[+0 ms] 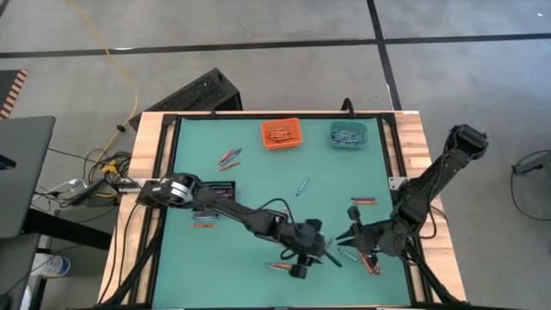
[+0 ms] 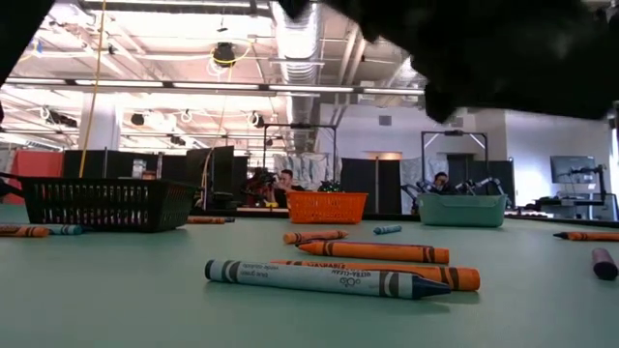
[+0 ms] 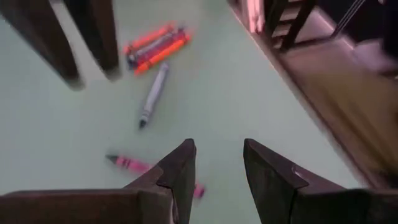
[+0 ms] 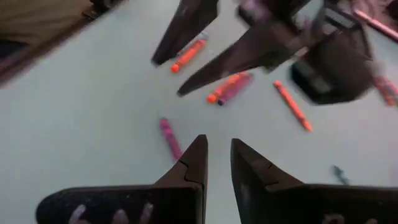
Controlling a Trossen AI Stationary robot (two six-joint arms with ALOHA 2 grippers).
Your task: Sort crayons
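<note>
Crayons lie scattered on the green mat: a pair [image 1: 228, 158] at the far left, a blue one [image 1: 301, 187] mid-table, an orange one [image 1: 362, 201], and a small group [image 1: 370, 264] near the front right. My left gripper [image 1: 331, 256] hovers open low over the mat near the front, beside a pink crayon [image 3: 129, 164], with nothing between its fingers [image 3: 180, 168]. My right gripper [image 1: 349, 238] faces it from the right, slightly open and empty [image 4: 217, 155], with a pink crayon [image 4: 169, 138] just ahead. In the low view a blue crayon [image 2: 319, 278] and orange ones [image 2: 377, 252] lie flat.
An orange bin [image 1: 280, 133] and a teal bin [image 1: 349, 133] stand at the far edge, each with crayons inside. A black basket [image 1: 215, 189] sits at the left under my left arm. The raised table rim [image 3: 292, 68] runs well clear of my left gripper.
</note>
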